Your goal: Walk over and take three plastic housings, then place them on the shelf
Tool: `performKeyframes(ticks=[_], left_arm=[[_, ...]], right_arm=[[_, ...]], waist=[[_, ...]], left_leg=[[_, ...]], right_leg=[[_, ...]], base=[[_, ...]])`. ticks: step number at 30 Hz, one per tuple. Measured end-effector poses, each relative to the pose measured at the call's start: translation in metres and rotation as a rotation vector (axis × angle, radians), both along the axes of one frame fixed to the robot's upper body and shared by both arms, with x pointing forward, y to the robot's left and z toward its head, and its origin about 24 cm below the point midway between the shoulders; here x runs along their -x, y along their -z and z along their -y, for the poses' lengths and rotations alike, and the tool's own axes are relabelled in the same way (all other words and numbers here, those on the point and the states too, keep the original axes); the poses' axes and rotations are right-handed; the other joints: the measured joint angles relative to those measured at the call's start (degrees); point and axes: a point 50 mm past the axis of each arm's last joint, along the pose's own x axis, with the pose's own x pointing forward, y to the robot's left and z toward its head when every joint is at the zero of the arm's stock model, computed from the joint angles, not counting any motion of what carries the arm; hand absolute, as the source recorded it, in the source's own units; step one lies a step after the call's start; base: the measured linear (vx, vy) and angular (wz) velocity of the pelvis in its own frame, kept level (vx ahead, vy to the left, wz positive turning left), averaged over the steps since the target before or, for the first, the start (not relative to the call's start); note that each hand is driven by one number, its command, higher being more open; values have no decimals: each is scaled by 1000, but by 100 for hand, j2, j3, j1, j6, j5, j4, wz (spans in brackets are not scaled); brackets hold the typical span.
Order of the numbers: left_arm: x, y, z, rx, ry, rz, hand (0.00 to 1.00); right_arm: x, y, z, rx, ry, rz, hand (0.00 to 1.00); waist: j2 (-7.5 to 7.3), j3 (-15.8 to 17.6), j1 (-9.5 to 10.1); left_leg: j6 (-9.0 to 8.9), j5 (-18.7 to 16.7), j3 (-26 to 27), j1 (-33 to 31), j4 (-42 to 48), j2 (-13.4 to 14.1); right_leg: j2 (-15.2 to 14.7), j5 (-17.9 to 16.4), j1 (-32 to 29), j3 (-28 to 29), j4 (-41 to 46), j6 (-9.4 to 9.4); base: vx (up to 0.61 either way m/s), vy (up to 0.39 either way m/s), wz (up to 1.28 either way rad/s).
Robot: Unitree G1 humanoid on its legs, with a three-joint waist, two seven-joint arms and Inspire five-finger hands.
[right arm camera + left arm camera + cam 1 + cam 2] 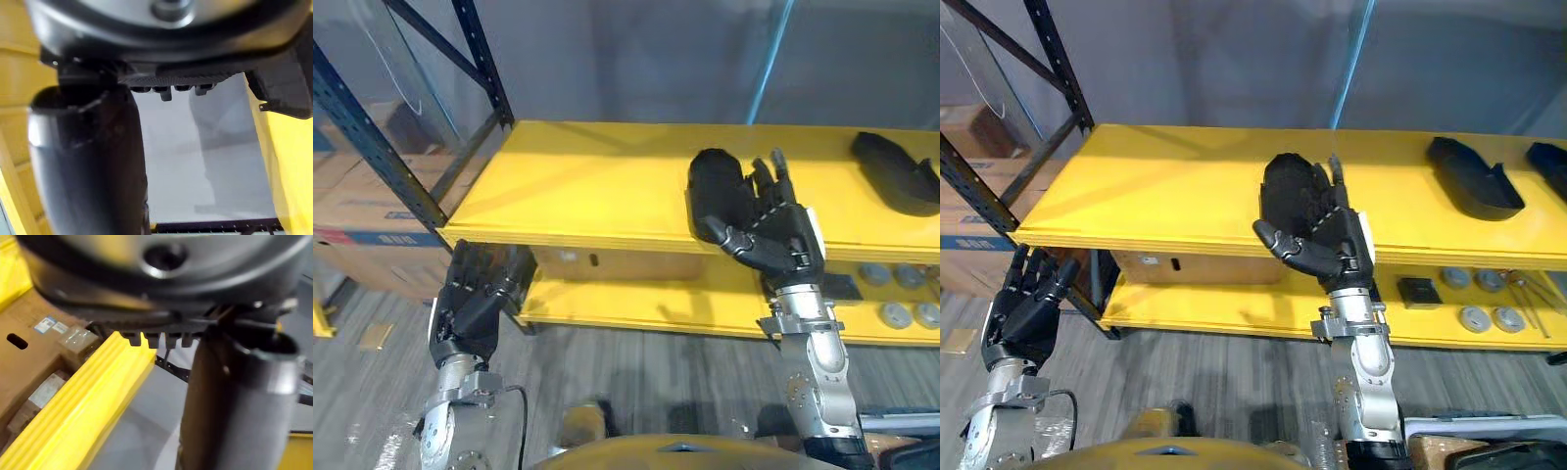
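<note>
A black plastic housing (715, 191) stands near the front edge of the yellow top shelf (597, 186). My right hand (781, 240) is against its right side, fingers straight up beside it and the thumb reaching across under its base. Further right on the same shelf lies a second black housing (1474, 176), and a third (1552, 164) shows at the edge. My left hand (475, 294) hangs low at the shelf's left corner, fingers relaxed and empty.
A blue rack upright (372, 147) and cardboard boxes (352, 215) stand to the left. The lower yellow shelf (1234, 313) holds a cardboard box (1185, 264), a small black block (1420, 289) and several round grey discs (1474, 318).
</note>
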Motion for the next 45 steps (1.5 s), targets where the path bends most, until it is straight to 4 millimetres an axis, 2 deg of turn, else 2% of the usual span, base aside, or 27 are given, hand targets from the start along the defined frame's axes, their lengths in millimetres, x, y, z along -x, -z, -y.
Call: performKeyframes(ticks=[2, 5, 6, 7, 8, 9, 12, 14, 15, 17, 18, 19, 20, 21, 22, 23, 24, 26, 27, 28, 29, 31, 32, 33, 36, 39, 45], left_arm=[[0, -3, -1, -9, 5, 22, 100], [-1, -6, -2, -23, 14, 37, 100], [-2, -7, -1, -39, 22, 39, 100], [-5, -8, 0, -57, 32, 47, 100], [-7, -10, 0, -61, 38, 54, 100], [-12, -13, -1, -75, 54, 75, 100], [-28, -27, -1, -97, 76, 154, 100], [-33, -34, -2, -109, 78, 198, 100], [-32, -35, -5, -120, 75, 206, 100], [-32, -37, -6, -131, 82, 213, 100], [-33, -37, -6, -134, 91, 211, 100], [-33, -37, -5, -132, 96, 208, 100], [-34, -35, -3, -131, 107, 201, 100], [-35, -36, -3, -139, 116, 201, 100], [-35, -34, -1, -125, 114, 200, 100], [-38, -27, 9, -77, 121, 186, 100], [-38, -26, 11, -69, 123, 183, 100], [-40, -22, 19, -31, 125, 172, 100], [-41, -22, 22, -18, 125, 173, 100], [-42, -22, 24, -14, 128, 175, 100], [-43, -22, 25, -16, 132, 174, 100], [-44, -23, 29, -18, 140, 188, 100], [-45, -25, 30, -18, 141, 203, 100], [-46, -26, 30, -27, 136, 206, 100], [-47, -25, 27, -96, 96, 161, 100], [-48, -26, 26, -127, 81, 146, 100], [-49, -25, 31, -117, 96, 145, 100]], right_arm=[[0, 2, -3, -7, 19, -13, 100], [-1, 4, -9, 11, 21, -28, 100], [0, 4, -9, 9, 23, -30, 100], [0, 4, -8, -3, 26, -29, 100], [0, 4, -7, -10, 28, -28, 100], [2, 4, -4, -10, 43, -25, 100], [7, 5, 4, -20, 89, -9, 100], [7, 5, 4, -26, 91, 3, 100], [8, 7, 2, -35, 81, 0, 100], [10, 9, 0, -39, 77, -8, 100], [13, 10, 0, -35, 75, -13, 100], [15, 11, 1, -34, 76, -16, 100], [19, 11, 1, -29, 79, -23, 100], [20, 9, 2, -5, 79, -18, 100], [18, 4, 4, 27, 71, 2, 100], [13, -8, 14, 76, 52, 44, 100], [12, -10, 16, 85, 51, 50, 100], [9, -17, 26, 126, 65, 64, 100], [9, -19, 31, 133, 86, 63, 100], [11, -19, 37, 126, 108, 61, 100], [12, -19, 39, 113, 119, 59, 100], [14, -19, 43, 95, 152, 58, 100], [13, -21, 43, 84, 169, 65, 100], [11, -20, 38, 73, 175, 63, 100], [10, -4, 16, 17, 122, -12, 100], [11, 3, 2, -24, 84, -39, 100], [12, 11, -21, -20, 10, -78, 100]], waist=[[-17, -5, 1], [-178, 98, -30], [-246, 180, -73], [-265, 261, -150], [-261, 298, -186], [-264, 371, -229], [-226, 410, -326], [-73, 498, -268], [6, 530, -248], [16, 541, -223], [-30, 534, -236], [-70, 516, -263], [-225, 459, -297], [-467, 360, -286], [-457, 307, -238], [-75, 332, -230], [-36, 341, -244], [63, 376, -320], [42, 410, -329], [29, 487, -351], [-11, 522, -358], [56, 485, -355], [78, 475, -324], [89, 469, -304], [-113, 533, -243], [-228, 511, -239], [-198, 485, -193]], left_leg=[[-20, 90, 139, 111, -390, -129], [41, 8, 398, 114, -404, -204], [62, -175, 434, 99, -186, -188], [105, -364, 468, 32, 110, -110], [106, -404, 486, 7, 250, -70], [212, -460, 541, -17, 453, 4], [270, -558, 615, 5, 516, 119], [148, -691, 702, 121, 553, 354], [69, -778, 723, 200, 572, 549], [-148, -860, 672, 247, 637, 780], [-322, -906, 516, 248, 671, 843], [-401, -909, 402, 243, 681, 878], [-566, -887, 154, 239, 682, 901], [-811, -872, -28, 148, 762, 896], [-958, -887, -152, 60, 876, 1016], [-1099, -791, -451, -151, 888, 1391], [-1106, -730, -497, -161, 829, 1418], [-1007, -321, -533, -111, 477, 1483], [-827, -81, -364, -45, 391, 1492], [-751, 83, -165, 12, 406, 1497], [-756, 131, -55, 33, 377, 1493], [-793, 233, 169, 248, -119, 1422], [-907, 312, 248, 403, -579, 1331], [-1066, 429, 343, 477, -862, 1215], [-1010, 451, 555, 628, -978, 1097], [-963, 426, 588, 633, -970, 1003], [-939, 444, 598, 648, -979, 969]], right_leg=[[-88, 6, -217, 317, 65, 3], [-153, 10, -576, 778, 297, -73], [-177, -69, -688, 894, 605, -202], [-189, -85, -896, 981, 1069, -219], [-208, -77, -1011, 992, 1304, -206], [-291, -74, -1172, 967, 1666, -208], [-525, -323, -1418, 984, 2041, -493], [-599, -262, -1594, 1312, 2024, -396], [-605, -172, -1705, 1582, 1982, -258], [-582, -48, -1812, 2019, 1779, -115], [-532, 6, -1796, 2347, 1663, -24], [-473, 32, -1714, 2463, 1624, 20], [-372, 186, -1479, 2494, 1445, 165], [-360, 282, -1277, 2268, 1223, 346], [-269, -10, -1127, 2103, 1070, 573], [116, -71, -1090, 1784, 960, 452], [152, -87, -1092, 1725, 972, 418], [232, -188, -1077, 1495, 1100, 244], [218, -214, -995, 1366, 1164, 198], [197, -216, -823, 1230, 1144, 194], [181, -216, -750, 1180, 1119, 193], [128, -218, -743, 1104, 1107, 190], [109, -218, -842, 1113, 1076, 190], [36, -211, -914, 1159, 997, 200], [-46, 31, -808, 1273, 653, 268], [-114, 194, -688, 1271, 329, 326], [-113, 328, -543, 1247, 28, 347]], base=[[-12, 84, -31], [47, 74, -59], [67, 71, -53], [72, 70, -50], [63, 83, -41], [71, 80, -34], [80, 6, -23], [67, -68, -41], [77, -177, -36], [96, -259, -5], [94, -287, 35], [144, -439, 72], [175, -515, 90], [209, -619, 83], [199, -574, 72], [140, -429, 45], [115, -359, 62], [76, -269, 52], [76, -248, 47], [73, -229, 43], [49, -161, 40], [25, -48, 22], [8, 47, -5], [-7, 76, -15], [-45, 100, -30], [-30, 71, -9], [-25, 19, -1]])
